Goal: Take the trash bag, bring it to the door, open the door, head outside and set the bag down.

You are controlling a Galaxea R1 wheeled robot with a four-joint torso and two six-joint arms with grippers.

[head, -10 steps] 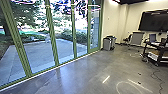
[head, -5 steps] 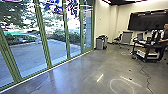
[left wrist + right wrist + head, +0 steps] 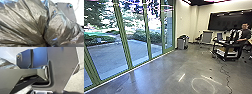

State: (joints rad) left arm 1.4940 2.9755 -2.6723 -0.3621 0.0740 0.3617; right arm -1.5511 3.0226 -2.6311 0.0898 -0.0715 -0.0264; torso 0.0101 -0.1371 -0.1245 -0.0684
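A trash bag (image 3: pixel 28 21), its shiny film drawn into a tight gather, bulges beside the robot's left wrist, on the indoor side of a green-framed glass wall (image 3: pixel 121 32). Whether the left gripper is clamped on the bag, and how far apart it or the right gripper stands, cannot be told. A grey bin (image 3: pixel 182 43) stands near the glass wall's far end; a person (image 3: pixel 244 35) is at a black cart (image 3: pixel 227 44), well right of the glass wall.
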